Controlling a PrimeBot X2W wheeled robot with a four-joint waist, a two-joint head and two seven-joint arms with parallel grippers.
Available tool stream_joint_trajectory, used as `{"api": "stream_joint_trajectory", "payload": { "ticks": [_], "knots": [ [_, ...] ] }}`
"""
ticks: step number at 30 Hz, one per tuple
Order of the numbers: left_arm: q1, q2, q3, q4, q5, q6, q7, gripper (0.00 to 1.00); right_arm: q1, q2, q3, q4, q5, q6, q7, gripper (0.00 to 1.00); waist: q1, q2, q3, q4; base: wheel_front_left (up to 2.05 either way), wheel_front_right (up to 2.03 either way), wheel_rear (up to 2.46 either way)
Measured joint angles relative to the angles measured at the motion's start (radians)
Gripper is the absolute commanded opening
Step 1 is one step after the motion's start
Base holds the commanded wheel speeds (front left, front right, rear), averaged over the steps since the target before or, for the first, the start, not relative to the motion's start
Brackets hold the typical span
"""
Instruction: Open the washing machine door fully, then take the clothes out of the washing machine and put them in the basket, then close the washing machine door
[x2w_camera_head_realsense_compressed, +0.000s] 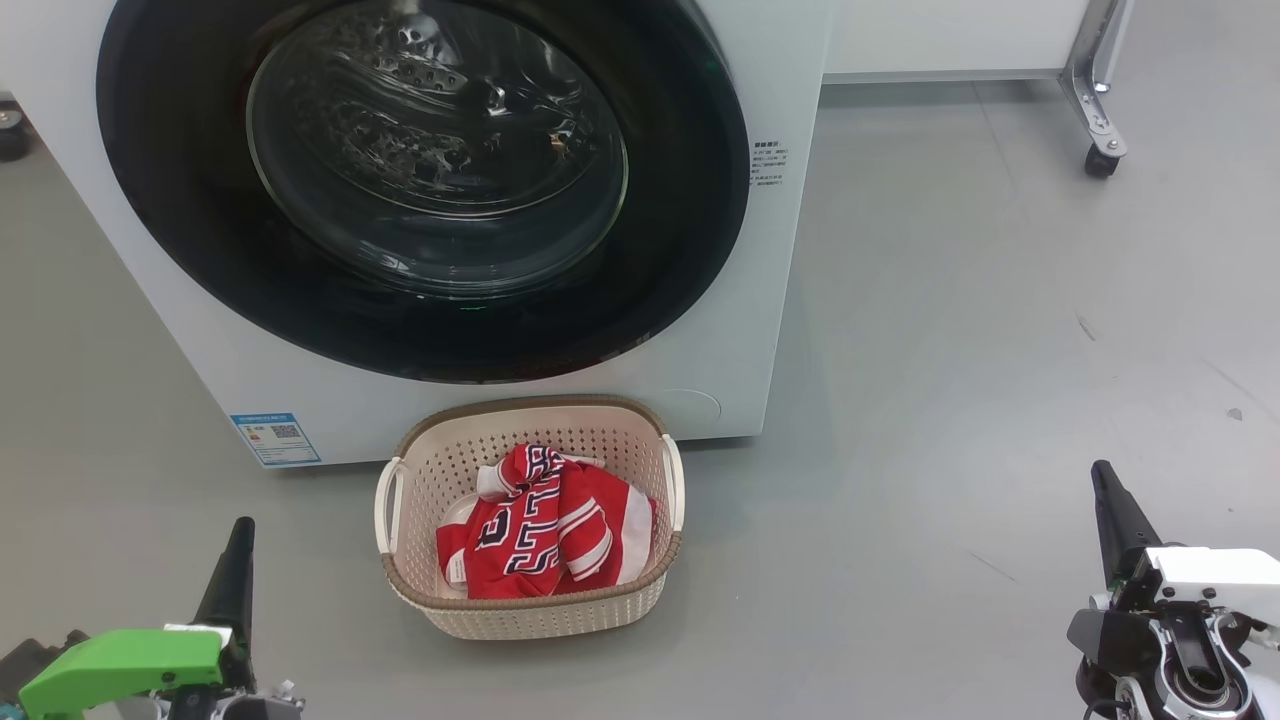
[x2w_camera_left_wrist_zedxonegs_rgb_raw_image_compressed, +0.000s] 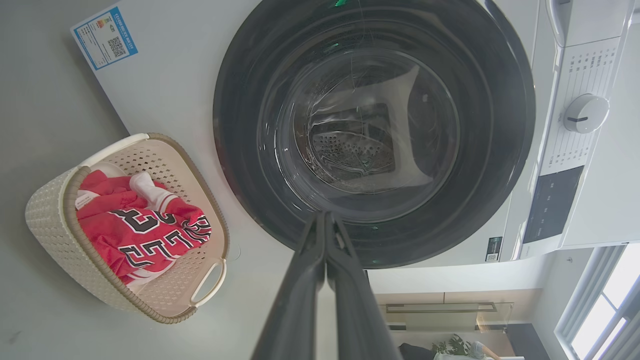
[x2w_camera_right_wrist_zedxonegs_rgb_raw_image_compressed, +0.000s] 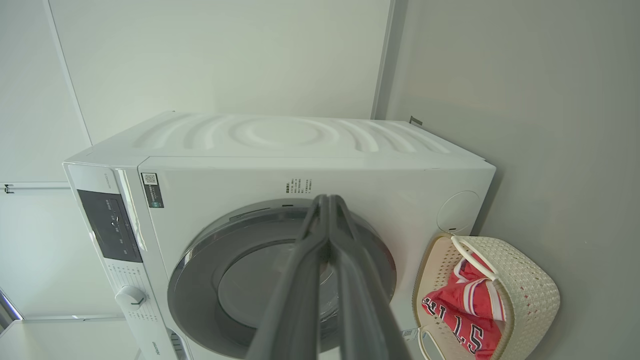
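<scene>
One washing machine door (x2w_camera_head_realsense_compressed: 420, 185), top cropped.

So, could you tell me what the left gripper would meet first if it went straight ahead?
Probably the washing machine door, on its black ring beside the glass, though depth is unclear.

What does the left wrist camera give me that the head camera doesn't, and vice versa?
The left wrist view adds the control dial and dark panel beside the door, plus a window. The head view adds the right gripper, low at the right, and a castor off to the right of the machine. Both share the door, shut; the basket in front of the machine with red clothes in it; the blue label; and the left gripper, fingers together.
</scene>
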Motion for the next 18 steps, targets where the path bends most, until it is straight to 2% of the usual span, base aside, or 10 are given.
{"api": "stream_joint_trajectory", "payload": {
  "ticks": [18],
  "knots": [
    [-0.001, 0.0, 0.001, 0.009, 0.0, -0.007, 0.0, 0.0, 0.0, 0.001, -0.001, 0.005, 0.0, 0.0, 0.001, 0.0, 0.0, 0.0, 0.0, 0.0, 0.0, 0.0, 0.0]
  ]
}}
